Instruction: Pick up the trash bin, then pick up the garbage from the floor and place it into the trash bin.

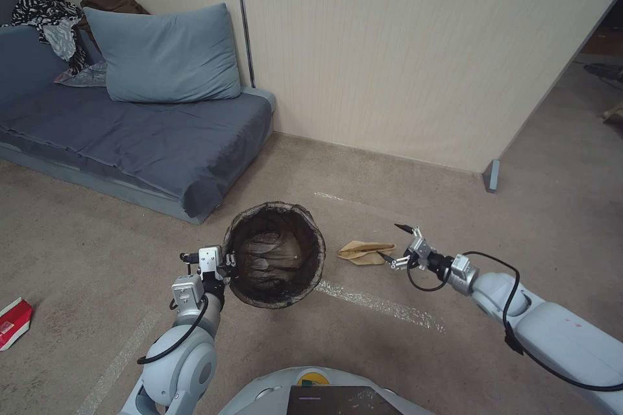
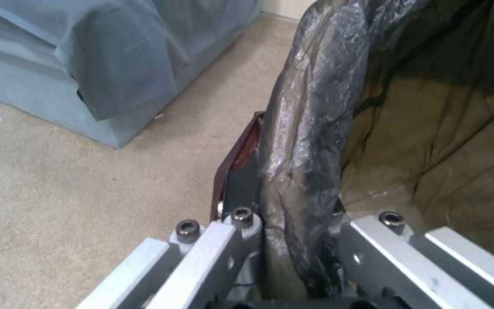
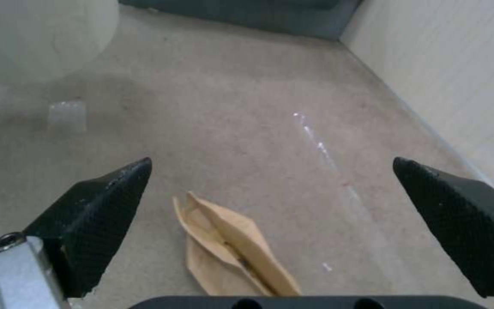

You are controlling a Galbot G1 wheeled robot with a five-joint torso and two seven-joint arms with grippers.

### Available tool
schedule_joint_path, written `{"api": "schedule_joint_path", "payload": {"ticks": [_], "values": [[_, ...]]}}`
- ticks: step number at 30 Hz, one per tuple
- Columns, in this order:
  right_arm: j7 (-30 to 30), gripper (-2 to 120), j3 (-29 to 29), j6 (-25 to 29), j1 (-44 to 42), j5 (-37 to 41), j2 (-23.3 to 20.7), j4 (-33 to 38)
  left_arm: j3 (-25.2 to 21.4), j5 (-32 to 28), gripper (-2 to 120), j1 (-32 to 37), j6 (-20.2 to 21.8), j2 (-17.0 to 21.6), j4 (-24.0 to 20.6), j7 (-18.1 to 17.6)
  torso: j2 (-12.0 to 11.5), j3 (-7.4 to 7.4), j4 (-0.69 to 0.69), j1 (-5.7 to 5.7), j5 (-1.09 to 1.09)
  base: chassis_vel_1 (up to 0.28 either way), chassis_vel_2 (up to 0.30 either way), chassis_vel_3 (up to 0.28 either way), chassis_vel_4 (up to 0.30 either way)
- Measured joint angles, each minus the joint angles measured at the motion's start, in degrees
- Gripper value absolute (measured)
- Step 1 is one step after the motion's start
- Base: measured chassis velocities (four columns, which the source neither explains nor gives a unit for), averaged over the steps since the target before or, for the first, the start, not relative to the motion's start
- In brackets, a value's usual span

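Left gripper (image 1: 228,264) pinches the crinkly dark liner on the rim of the round trash bin (image 1: 275,253), held above the tan carpet (image 1: 389,363). Right gripper (image 1: 401,244) is spread wide just beside the folded tan paper (image 1: 365,251), flat on the floor near the blue sofa (image 1: 130,136).

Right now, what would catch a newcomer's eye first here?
Probably the trash bin, held by its bag-wrapped rim in the left pincer in front of the grey sofa. Next, the right pincer, wide open beside a folded tan paper lying on the carpet.
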Motion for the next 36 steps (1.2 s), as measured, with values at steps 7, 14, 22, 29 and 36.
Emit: {"api": "schedule_joint_path", "payload": {"ticks": [7,14,22,29,36], "values": [[-0.38,100,-2.13,0.51,1.01,-1.36,3.23,-4.09,-0.43,-0.10,4,0.09,0.02,0.32,-0.10,-0.04,0.00,0.00,-0.01,0.00,0.01,0.000,0.000,0.000,0.000],[-1.26,100,-2.35,1.69,1.86,-1.51,5.91,-8.21,-0.35,-0.10,4,0.09,0.02,0.27,0.02,-0.04,0.00,0.00,0.00,0.00,-0.01,0.000,0.000,0.000,0.000],[-2.81,100,-1.44,2.98,2.39,-1.93,8.79,-14.29,-0.21,-0.07,4,-0.06,-0.14,0.24,0.45,-0.04,0.00,0.00,-0.01,0.00,0.00,0.000,0.000,0.000,0.000],[-3.12,100,-0.86,3.14,2.59,-2.07,9.60,-15.94,0.02,-0.03,4,-0.33,-0.27,0.12,0.76,-0.04,0.00,0.00,-0.01,0.00,0.00,0.000,0.000,0.000,0.000],[-3.50,100,-0.54,3.29,2.88,-2.14,10.29,-17.48,0.22,-0.02,4,-0.52,-0.33,0.02,0.96,-0.04,0.00,0.00,0.00,0.00,0.00,0.000,0.000,0.000,0.000]]}}
